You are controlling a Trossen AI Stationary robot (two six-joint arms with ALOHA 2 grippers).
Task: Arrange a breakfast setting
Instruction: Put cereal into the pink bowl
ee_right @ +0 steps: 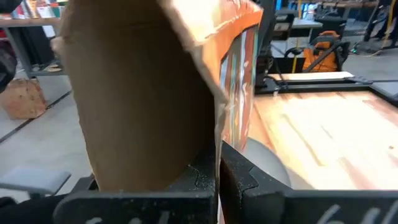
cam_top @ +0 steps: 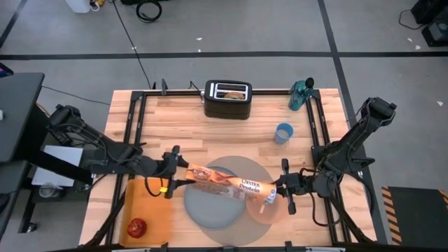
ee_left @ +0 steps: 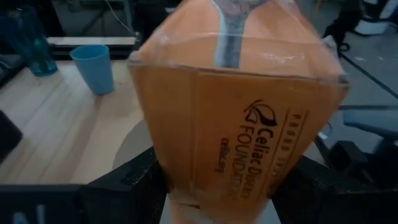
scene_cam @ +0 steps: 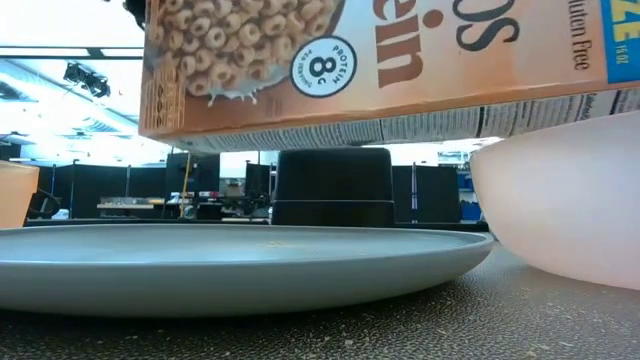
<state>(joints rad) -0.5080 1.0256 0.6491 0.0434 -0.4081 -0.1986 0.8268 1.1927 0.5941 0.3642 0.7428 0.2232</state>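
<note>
Orange cereal box (cam_top: pixel 232 183) over grey plate (cam_top: pixel 217 210), gripped endwise by left end effector (cam_top: pixel 180 172) and right end effector (cam_top: pixel 280 187).

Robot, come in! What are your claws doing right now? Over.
Left claw and right claw both on cereal box, held over pink bowl and grey plate. Apple waits on orange tray. Nothing blocking.

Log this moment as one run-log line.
left gripper: around one end of orange cereal box | right gripper: shut on box flap | box: held over large round grey mat, open end toward translucent pink bowl
</note>
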